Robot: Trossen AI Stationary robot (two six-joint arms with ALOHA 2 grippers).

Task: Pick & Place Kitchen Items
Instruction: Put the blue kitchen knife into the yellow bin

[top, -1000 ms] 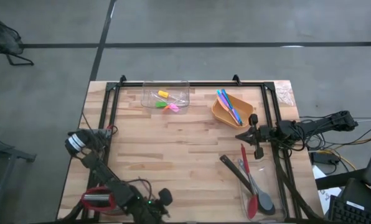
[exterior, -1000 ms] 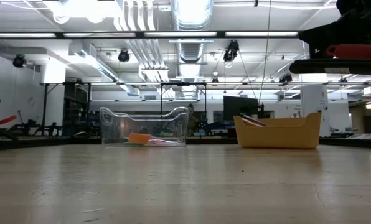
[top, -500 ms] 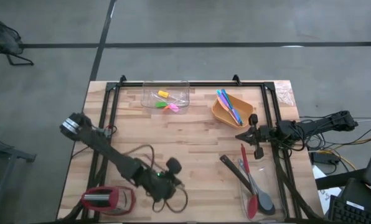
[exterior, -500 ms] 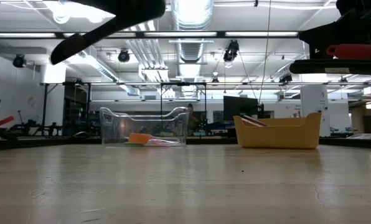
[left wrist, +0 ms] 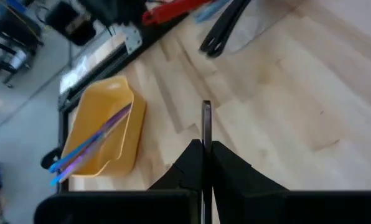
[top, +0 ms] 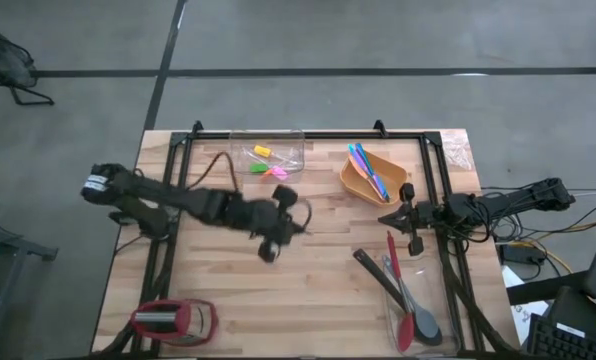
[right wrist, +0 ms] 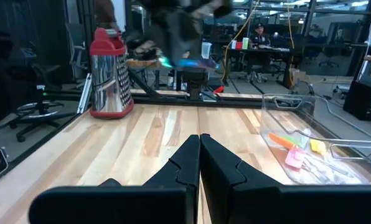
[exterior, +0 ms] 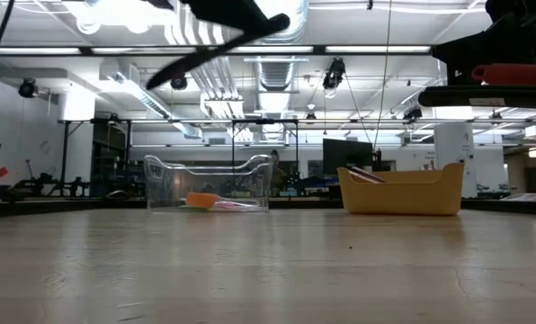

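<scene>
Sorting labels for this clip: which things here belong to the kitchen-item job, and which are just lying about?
Job:
- blue and purple cutlery in the orange bowl
- neon pieces in the clear tub
- red spatula, grey-blue spatula and black spoon, near the right arm

Lying about:
- red-and-silver grater

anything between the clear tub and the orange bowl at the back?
Nothing. In the high view the stretch between the clear tub and the orange bowl is bare wood; the low view shows the same open gap.
</scene>
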